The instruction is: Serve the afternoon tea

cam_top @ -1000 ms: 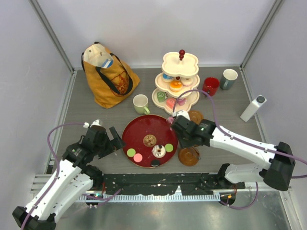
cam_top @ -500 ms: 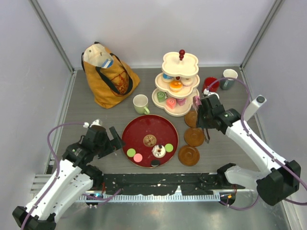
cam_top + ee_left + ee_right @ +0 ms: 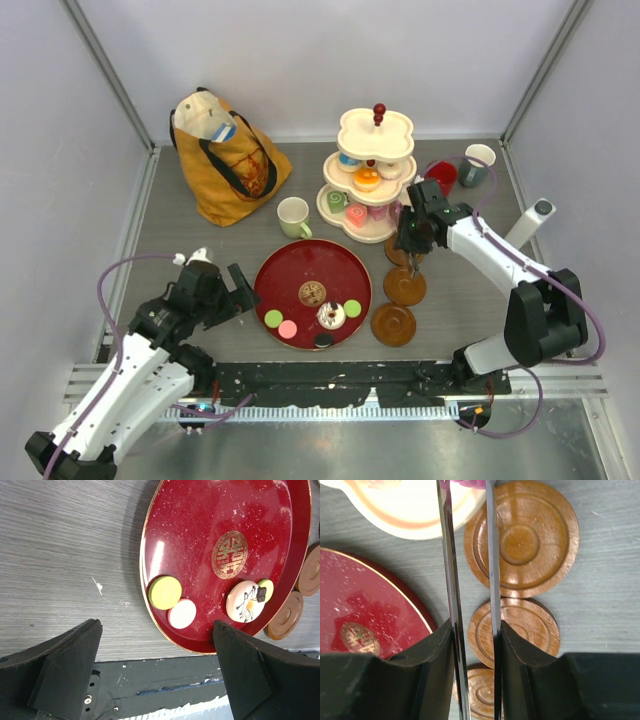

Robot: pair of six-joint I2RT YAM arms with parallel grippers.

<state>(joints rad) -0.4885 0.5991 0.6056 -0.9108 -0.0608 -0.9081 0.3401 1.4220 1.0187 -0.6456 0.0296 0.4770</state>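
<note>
- L gripper (image 3: 156, 624): jaws wide apart, empty, by near edge of tabletop, just beside L rim of tray (image 3: 268, 275).
- On tray, near-centre: 5 pastries (image 3: 331, 316) left. 2 green macarons, a pink one, a white donut, a dark one.
- 3 brown coasters (image 3: 394, 325) in a row R of tray, all bare.
- R gripper (image 3: 402, 222): closed on metal tongs, small pink pastry (image 3: 469, 483) in their tips, at btm-tier rim of stand (image 3: 355, 130), above far coaster.
- On stand: pastries on btm + mid tiers; top tier looks bare.
- Mid-table: green mug (image 3: 293, 216). Far R corner: red mug (image 3: 440, 172), grey-blue mug (image 3: 478, 165).
- Est. approx halfway: tray to clear, mugs prob. go on coasters.
</note>
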